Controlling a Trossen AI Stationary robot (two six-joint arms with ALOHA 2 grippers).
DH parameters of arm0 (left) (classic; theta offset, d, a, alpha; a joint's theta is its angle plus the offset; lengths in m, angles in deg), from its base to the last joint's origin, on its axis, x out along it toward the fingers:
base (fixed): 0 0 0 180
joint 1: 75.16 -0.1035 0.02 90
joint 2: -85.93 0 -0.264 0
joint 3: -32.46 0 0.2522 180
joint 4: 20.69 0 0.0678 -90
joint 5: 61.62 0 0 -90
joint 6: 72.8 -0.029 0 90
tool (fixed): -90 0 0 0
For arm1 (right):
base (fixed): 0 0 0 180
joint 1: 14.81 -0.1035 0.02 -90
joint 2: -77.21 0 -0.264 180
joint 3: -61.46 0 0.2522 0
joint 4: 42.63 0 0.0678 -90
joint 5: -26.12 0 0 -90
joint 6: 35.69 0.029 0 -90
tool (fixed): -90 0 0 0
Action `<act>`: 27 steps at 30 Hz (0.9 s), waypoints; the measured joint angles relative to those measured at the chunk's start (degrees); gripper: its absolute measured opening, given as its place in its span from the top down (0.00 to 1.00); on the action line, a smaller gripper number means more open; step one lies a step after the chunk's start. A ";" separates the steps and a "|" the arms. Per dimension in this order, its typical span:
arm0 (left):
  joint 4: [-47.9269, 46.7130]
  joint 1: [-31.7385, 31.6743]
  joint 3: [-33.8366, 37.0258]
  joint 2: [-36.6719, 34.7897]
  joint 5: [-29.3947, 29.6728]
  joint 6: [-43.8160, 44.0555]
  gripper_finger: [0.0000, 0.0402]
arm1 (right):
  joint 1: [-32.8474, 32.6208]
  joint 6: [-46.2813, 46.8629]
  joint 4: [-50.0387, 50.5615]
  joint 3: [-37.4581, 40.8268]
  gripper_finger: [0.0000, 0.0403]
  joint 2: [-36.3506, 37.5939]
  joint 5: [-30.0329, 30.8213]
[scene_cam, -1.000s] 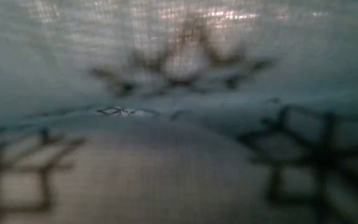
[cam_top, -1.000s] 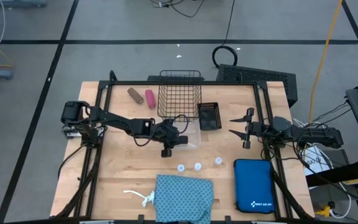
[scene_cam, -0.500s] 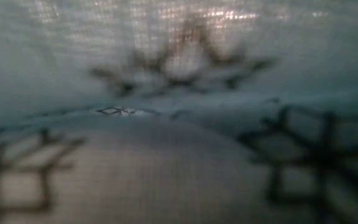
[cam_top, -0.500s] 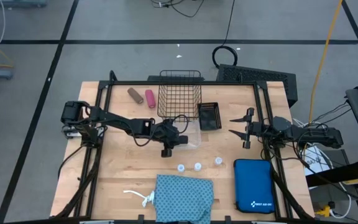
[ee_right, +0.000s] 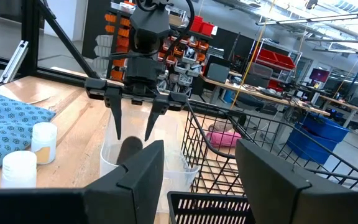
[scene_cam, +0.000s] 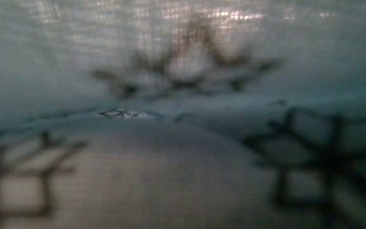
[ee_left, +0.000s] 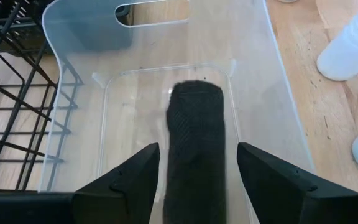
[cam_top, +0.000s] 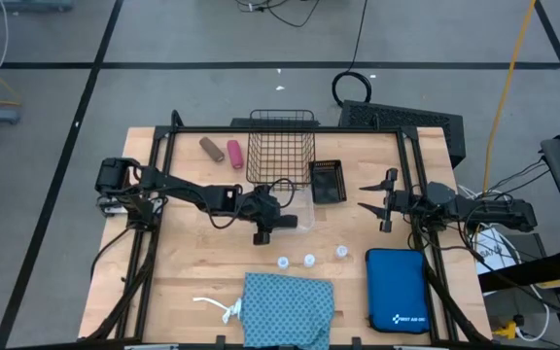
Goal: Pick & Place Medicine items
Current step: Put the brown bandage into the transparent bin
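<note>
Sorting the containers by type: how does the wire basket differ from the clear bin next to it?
The wire basket is open black mesh; the clear bin has solid see-through walls. The basket looks larger and empty from above; the bin holds a dark roll, with the left pincer open over it. The basket stands at the table's far edge; the bin lies nearer the middle. Both are open-topped and rest side by side on the wooden table.

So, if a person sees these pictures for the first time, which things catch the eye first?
Probably the left pincer at mid-table, open over a clear plastic bin with a dark roll lying inside. Next, the teal patterned cloth at the near edge, and the big blue zip case to its right.
</note>
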 joint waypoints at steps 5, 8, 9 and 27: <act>0.00 0.00 0.00 -0.02 0.01 -0.44 0.43 | 0.01 0.02 0.01 0.00 0.53 0.00 0.00; -0.16 0.00 0.08 -0.67 0.02 -0.45 0.44 | 0.01 0.01 0.00 0.00 0.53 0.00 0.00; 0.01 0.00 0.09 -0.99 0.03 -0.55 0.44 | 0.01 0.01 0.01 -0.01 0.53 0.00 0.00; -8.09 -0.04 0.07 -18.50 2.17 -0.70 0.47 | 0.00 0.00 0.01 0.00 0.53 0.00 0.00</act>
